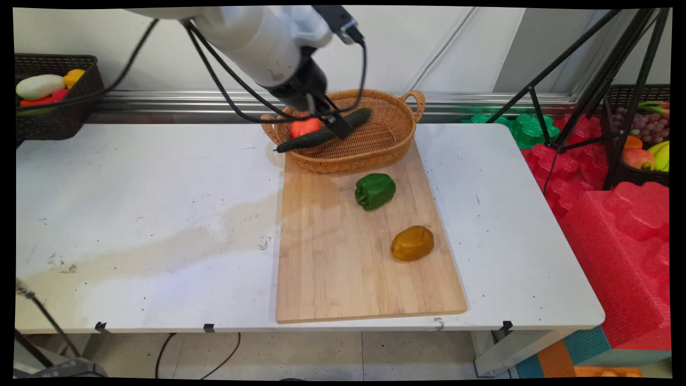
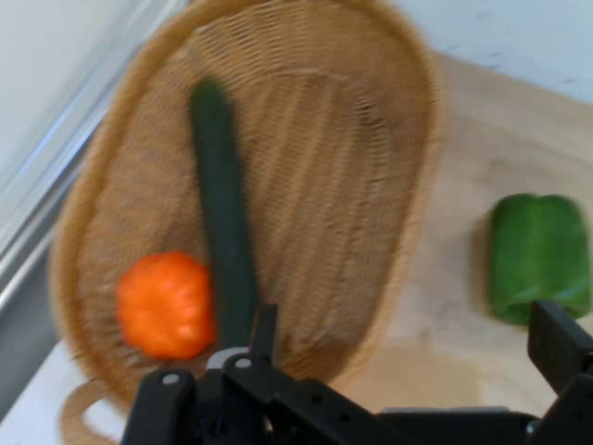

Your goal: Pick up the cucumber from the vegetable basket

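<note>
A white robot arm reaches in from the upper left, black cables hanging from it, and its black gripper (image 1: 333, 119) hangs over the left part of an oval wicker basket (image 1: 375, 150) that stands at the far end of a wooden cutting board (image 1: 343, 268). The jaws are released: in the hand view the two fingers stand well apart, one beside the cucumber's near end and the other far off toward the green bell pepper (image 2: 539, 258), and nothing is gripped between them.

A long dark green cucumber (image 1: 321, 135) lies aslant in the basket, its left tip poking over the basket's left rim and its other end up near the middle. Just beside it, on the far side, sits an orange-red tomato-like vegetable (image 1: 304, 127), partly hidden by the gripper.

On the board, the green bell pepper lies just in front of the basket, and a brown potato (image 1: 412, 243) lies nearer the camera, toward the board's right edge. The rest of the board's near half is bare wood. The board's near edge comes close to the near edge of the white table (image 1: 134, 214), whose whole left half is open, stained surface.

A dark basket (image 1: 59, 118) of produce sits at the far left, and red foam blocks (image 1: 616, 230) stand to the right of the table.

No writing can be read.
</note>
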Controlling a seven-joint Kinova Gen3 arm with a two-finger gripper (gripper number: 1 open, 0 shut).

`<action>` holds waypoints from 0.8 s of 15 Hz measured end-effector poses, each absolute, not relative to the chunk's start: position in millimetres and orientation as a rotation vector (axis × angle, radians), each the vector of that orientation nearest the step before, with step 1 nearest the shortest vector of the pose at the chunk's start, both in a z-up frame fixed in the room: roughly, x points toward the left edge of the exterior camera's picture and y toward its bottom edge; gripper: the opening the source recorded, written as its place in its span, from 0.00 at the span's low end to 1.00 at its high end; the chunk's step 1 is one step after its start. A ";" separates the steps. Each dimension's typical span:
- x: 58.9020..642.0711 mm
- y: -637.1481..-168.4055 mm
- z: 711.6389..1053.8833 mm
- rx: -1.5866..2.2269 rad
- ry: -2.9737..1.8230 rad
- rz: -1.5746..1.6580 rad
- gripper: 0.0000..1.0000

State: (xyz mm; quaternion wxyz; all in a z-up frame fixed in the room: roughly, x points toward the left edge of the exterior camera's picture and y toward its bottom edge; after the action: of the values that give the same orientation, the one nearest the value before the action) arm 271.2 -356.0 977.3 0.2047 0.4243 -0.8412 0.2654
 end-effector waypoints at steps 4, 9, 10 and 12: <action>297.2 -375.7 983.3 1.265 -2.319 0.805 1.00; 311.2 -428.1 969.3 1.339 -2.317 0.822 1.00; 311.6 -438.8 964.0 1.350 -2.320 0.817 1.00; 312.1 -462.8 950.7 1.379 -2.325 0.800 1.00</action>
State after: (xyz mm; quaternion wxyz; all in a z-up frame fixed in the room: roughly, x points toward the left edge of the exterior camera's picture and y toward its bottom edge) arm 312.1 -462.8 950.7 0.1605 0.4828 -0.8140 0.2802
